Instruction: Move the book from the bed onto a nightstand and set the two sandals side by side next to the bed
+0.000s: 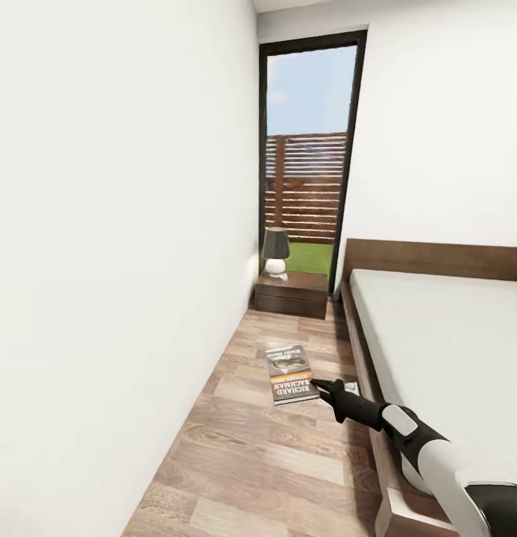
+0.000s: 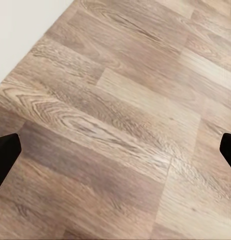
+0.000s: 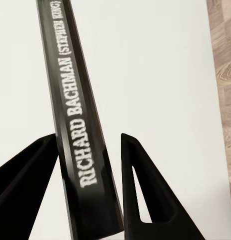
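Close by: grips the book [image 1: 289, 370] at its near edge with the right gripper [image 1: 318, 385], pinched shut on the spine. Looks lifted over the wood floor [image 1: 236, 455], just beside the bed [image 1: 445, 335]. Leaves the left gripper [image 2: 115, 150] wide open over bare floor, holding nothing.

Squeeze the book tight and hold it flat so it cannot slip. Roll slowly down the thin gap, away from the wall. Far ahead, aim for the nightstand [image 1: 303, 287]. Set the book on the free spot beside the lamp [image 1: 275, 252], then let go.
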Controlling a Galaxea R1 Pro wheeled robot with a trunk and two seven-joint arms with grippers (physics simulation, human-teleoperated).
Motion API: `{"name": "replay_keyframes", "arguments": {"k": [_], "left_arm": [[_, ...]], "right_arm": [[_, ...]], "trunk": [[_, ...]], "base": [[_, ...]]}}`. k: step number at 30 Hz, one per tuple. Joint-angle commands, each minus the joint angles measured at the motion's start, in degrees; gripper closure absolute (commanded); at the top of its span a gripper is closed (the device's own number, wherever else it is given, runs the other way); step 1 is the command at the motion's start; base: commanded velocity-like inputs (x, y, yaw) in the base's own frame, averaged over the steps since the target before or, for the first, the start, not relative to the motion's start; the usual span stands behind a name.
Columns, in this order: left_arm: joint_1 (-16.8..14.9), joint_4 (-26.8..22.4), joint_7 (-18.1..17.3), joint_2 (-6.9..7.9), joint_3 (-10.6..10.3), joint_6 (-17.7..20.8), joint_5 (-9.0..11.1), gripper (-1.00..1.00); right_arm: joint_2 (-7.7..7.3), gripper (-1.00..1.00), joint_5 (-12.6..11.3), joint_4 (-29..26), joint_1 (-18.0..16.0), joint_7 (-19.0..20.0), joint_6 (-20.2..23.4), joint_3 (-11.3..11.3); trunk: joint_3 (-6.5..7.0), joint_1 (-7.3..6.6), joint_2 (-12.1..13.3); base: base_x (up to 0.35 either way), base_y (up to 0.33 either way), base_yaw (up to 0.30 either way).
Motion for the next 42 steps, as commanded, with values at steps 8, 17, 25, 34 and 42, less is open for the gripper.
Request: {"name": "replay_keyframes", "arguments": {"k": [8,17,25,34,42], "left_arm": [[-0.03,0.06,-0.6,0.06,0.08,0.05,0.6,-1.0],[-0.03,0.06,-0.6,0.03,0.08,0.05,0.6,-1.0],[-0.03,0.06,-0.6,0.01,0.08,0.05,0.6,-1.0],[-0.03,0.06,-0.6,0.01,0.08,0.05,0.6,-1.0],[-0.03,0.06,-0.6,0.01,0.08,0.05,0.6,-1.0]], "right_arm": [[-0.01,1.0,-0.29,0.02,-0.06,0.13,0.21,0.15],[-0.01,1.0,-0.24,-0.01,-0.06,0.14,0.21,0.15],[-0.01,1.0,-0.23,-0.02,-0.06,0.14,0.21,0.15],[-0.01,1.0,-0.22,-0.02,-0.06,0.15,0.21,0.15],[-0.01,1.0,-0.21,-0.02,-0.06,0.15,0.21,0.15]], "trunk": [[-0.06,0.02,-0.03],[-0.06,0.02,-0.03],[-0.06,0.02,-0.03],[-0.06,0.02,-0.03],[-0.06,0.02,-0.03]], "base": [[0.157,0.169,-0.171],[0.154,0.154,-0.168],[0.149,0.051,-0.167],[0.148,0.006,-0.165],[0.148,0.002,-0.142]]}}
